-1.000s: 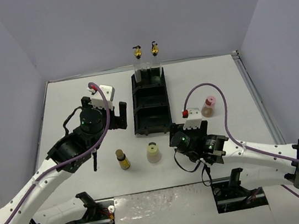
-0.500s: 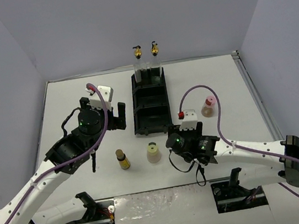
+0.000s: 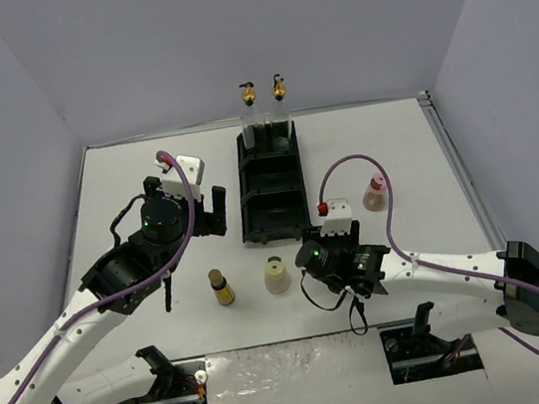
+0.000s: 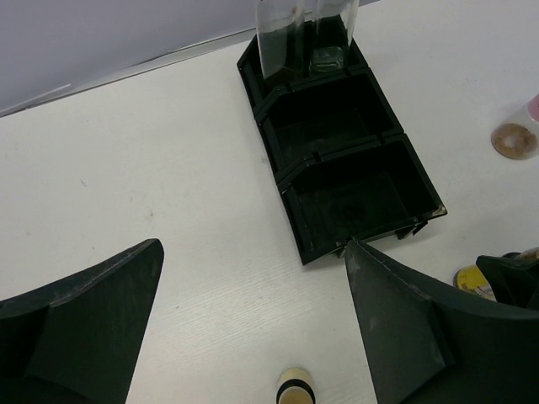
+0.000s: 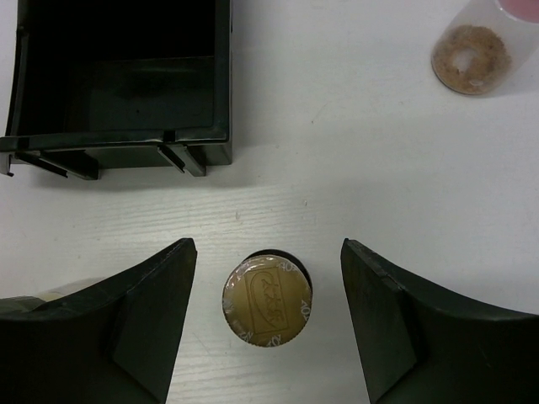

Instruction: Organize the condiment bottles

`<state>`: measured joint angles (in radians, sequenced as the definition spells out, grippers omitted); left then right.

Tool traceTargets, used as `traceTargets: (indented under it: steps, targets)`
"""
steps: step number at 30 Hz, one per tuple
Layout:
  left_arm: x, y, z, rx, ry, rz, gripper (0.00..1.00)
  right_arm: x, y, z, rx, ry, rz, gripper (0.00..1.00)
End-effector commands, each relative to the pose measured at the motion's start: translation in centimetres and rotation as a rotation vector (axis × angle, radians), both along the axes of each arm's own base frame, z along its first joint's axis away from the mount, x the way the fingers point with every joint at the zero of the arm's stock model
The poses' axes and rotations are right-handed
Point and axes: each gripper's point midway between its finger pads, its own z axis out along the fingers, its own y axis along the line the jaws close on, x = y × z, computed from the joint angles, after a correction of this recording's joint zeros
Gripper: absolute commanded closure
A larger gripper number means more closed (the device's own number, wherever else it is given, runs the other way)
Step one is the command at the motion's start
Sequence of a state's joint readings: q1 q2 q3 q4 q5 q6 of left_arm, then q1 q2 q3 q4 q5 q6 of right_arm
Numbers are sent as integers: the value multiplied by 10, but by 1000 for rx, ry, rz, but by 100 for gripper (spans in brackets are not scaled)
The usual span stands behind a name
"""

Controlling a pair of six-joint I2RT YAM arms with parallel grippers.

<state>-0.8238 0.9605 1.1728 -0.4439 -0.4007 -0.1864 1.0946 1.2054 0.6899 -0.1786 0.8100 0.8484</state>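
Observation:
Two tall clear bottles with gold pourers (image 3: 250,114) (image 3: 281,108) stand in the far compartment of the black tray (image 3: 248,190). On the table in front of the tray stand an amber bottle (image 3: 222,287) and a cream bottle (image 3: 277,275). The pink-capped bottle (image 3: 376,193) stands to the right. My right gripper (image 5: 267,320) is open, its fingers either side of a second amber bottle's gold cap (image 5: 267,300) without touching it. My left gripper (image 4: 253,328) is open and empty above the table left of the tray; the first amber bottle (image 4: 296,387) is just below it.
The tray's middle and near compartments (image 4: 354,198) hold nothing. The pink-capped bottle (image 5: 473,55) shows at the right wrist view's top right, the tray's near wall (image 5: 118,143) at its top left. The right arm's purple cable (image 3: 345,166) loops near the tray.
My right gripper has lowered a little, settling over the second amber bottle. The left arm has barely moved.

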Motion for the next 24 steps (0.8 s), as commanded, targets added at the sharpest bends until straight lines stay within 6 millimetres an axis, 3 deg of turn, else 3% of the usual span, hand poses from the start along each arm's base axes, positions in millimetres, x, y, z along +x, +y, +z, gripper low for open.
traceTargets:
  steps: [1, 24]
  targets:
    - [-2, 4, 32, -53, -71, 1, 14, 7, 4, 3, 17, -37, -38, 33]
    - [-4, 5, 28, -52, -67, 0, 14, 4, -1, -26, 2, -23, -45, 36]
